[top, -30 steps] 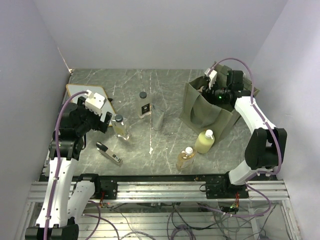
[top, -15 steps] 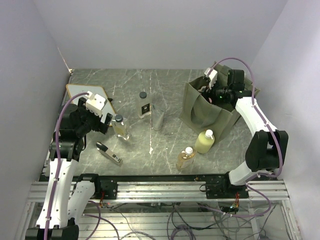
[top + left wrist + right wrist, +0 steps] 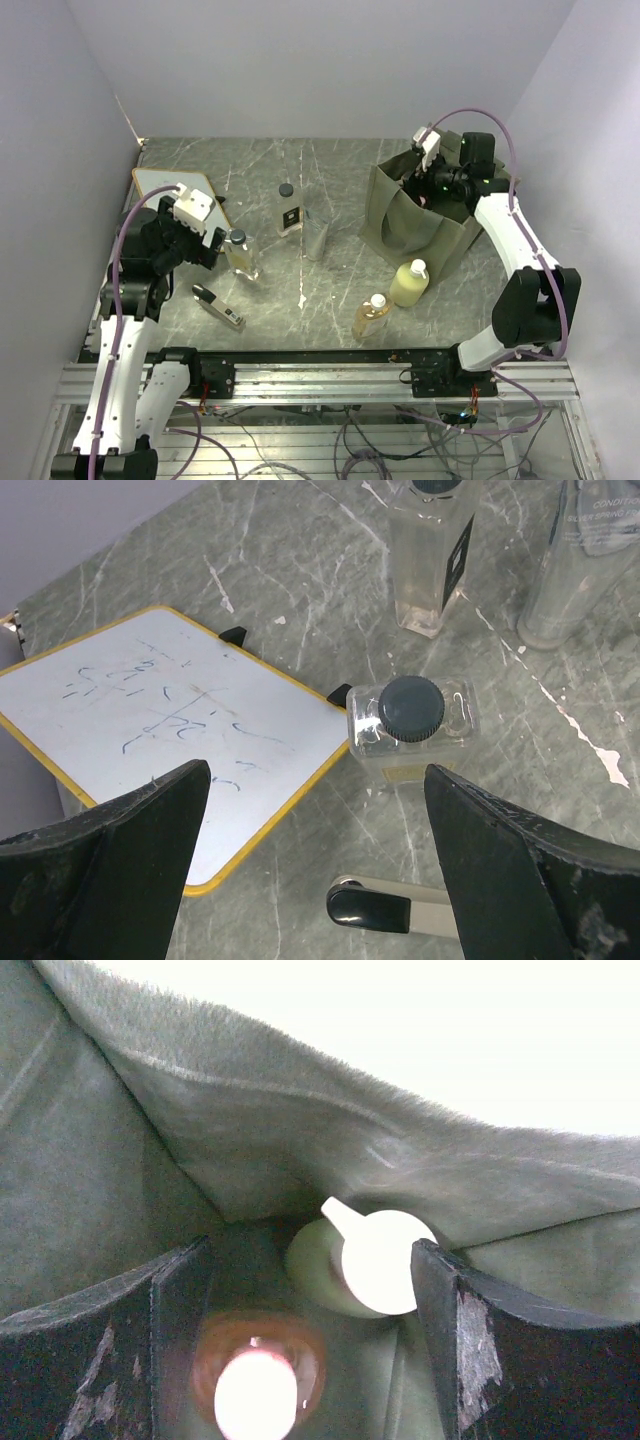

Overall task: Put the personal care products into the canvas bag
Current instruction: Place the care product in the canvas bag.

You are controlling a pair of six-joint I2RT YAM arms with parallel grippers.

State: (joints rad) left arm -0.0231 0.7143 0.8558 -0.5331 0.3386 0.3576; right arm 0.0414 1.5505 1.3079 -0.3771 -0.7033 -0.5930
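Observation:
The olive canvas bag point(image 3: 400, 225) stands at the back right. My right gripper point(image 3: 428, 185) hangs open and empty over its mouth. In the right wrist view, my right gripper point(image 3: 310, 1290) looks down at a pale bottle with a white pump cap point(image 3: 370, 1258) and an amber bottle with a pale cap point(image 3: 255, 1385), both inside the bag point(image 3: 200, 1130). My left gripper point(image 3: 205, 243) is open and empty beside a clear black-capped bottle point(image 3: 240, 252), which also shows in the left wrist view point(image 3: 411, 715) ahead of my left gripper point(image 3: 315, 815).
On the table stand a second clear bottle point(image 3: 290, 208), a translucent grey container point(image 3: 317, 236), a pale yellow-green bottle point(image 3: 408, 282) and an orange bottle point(image 3: 371, 315). A black-and-silver gadget point(image 3: 218, 307) lies front left. A yellow-edged white board point(image 3: 165, 187) lies back left.
My right gripper has risen a little and drawn back over the bag's mouth. My left arm has hardly moved.

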